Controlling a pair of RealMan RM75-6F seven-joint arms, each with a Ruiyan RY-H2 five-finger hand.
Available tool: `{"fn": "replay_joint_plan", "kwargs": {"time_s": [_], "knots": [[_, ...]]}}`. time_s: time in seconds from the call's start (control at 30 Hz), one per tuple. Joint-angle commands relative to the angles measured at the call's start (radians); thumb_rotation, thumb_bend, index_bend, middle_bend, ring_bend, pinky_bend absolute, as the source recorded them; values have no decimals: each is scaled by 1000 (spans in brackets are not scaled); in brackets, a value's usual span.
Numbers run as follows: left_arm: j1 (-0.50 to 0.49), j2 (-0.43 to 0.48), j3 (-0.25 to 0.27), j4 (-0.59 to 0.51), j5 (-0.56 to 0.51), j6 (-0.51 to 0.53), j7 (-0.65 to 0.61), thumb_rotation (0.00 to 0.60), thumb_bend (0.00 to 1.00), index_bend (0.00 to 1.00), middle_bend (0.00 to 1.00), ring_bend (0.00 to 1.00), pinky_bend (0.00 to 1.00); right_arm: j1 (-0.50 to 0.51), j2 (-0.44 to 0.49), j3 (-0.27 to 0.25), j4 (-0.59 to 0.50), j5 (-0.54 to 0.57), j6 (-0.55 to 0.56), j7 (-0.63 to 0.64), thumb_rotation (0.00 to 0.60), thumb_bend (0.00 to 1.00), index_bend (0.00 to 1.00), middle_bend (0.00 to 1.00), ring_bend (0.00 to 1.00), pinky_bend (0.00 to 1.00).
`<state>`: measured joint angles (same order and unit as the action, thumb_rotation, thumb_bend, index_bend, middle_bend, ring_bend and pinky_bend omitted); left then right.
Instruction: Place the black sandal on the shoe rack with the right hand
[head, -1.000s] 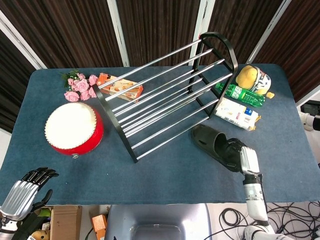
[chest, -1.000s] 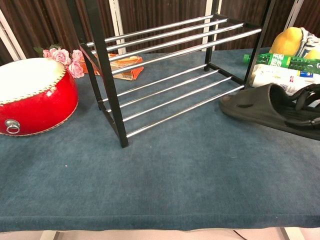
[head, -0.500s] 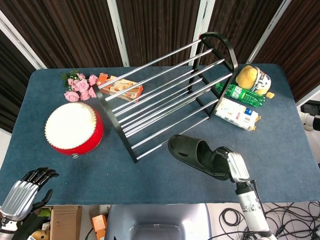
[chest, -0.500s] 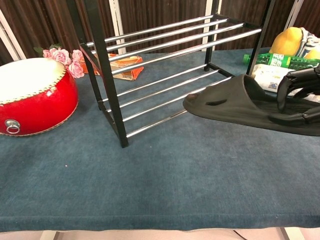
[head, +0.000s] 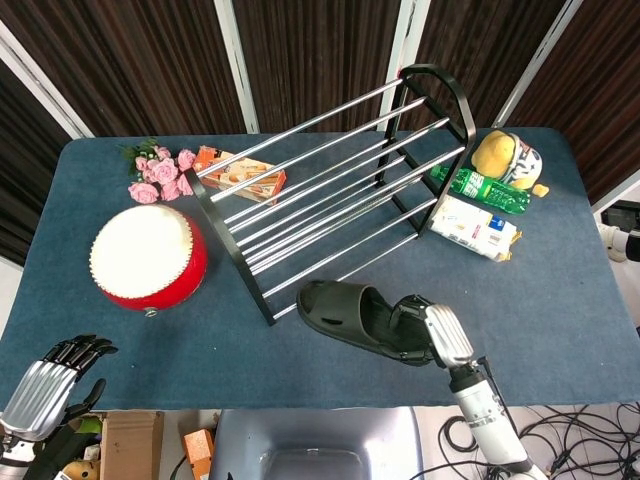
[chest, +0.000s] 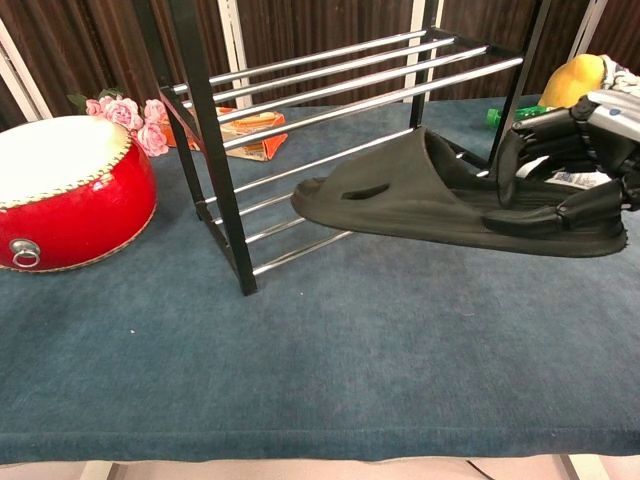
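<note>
The black sandal (head: 345, 311) (chest: 420, 195) hangs above the blue table, its toe pointing left toward the front of the shoe rack (head: 330, 185) (chest: 330, 95). My right hand (head: 432, 333) (chest: 575, 150) grips the sandal at its heel end, fingers wrapped over the sole. The rack is a black frame with chrome bars, standing at an angle in the table's middle. In the chest view the sandal's toe overlaps the rack's lower bars. My left hand (head: 45, 385) hangs low off the table's front left corner, fingers curled, holding nothing.
A red drum (head: 148, 255) (chest: 60, 190) sits left of the rack, with pink roses (head: 160, 172) and an orange box (head: 240, 173) behind. On the right lie a white packet (head: 475, 227), a green bottle (head: 480, 187) and a yellow plush toy (head: 505, 157).
My right hand has carried the sandal up off the table and leftward, from the right side to the rack's front. The left hand has stayed still.
</note>
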<state>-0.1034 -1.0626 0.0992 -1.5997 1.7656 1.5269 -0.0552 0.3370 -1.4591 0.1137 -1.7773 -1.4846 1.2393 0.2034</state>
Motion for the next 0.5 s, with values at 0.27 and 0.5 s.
{"fn": "replay_joint_plan", "kwargs": {"time_s": [0.27, 0.5], "knots": [[-4, -3, -1, -4, -10, -17, 12, 600, 447, 334, 287, 202, 294, 5, 223, -46, -228, -23, -69, 86, 600, 517, 617, 581, 621, 895], [-9, -7, -2, -13, -19, -33, 29, 600, 447, 334, 287, 203, 295, -21, 347, -87, -298, -126, -24, 131, 600, 517, 617, 581, 621, 895]]}}
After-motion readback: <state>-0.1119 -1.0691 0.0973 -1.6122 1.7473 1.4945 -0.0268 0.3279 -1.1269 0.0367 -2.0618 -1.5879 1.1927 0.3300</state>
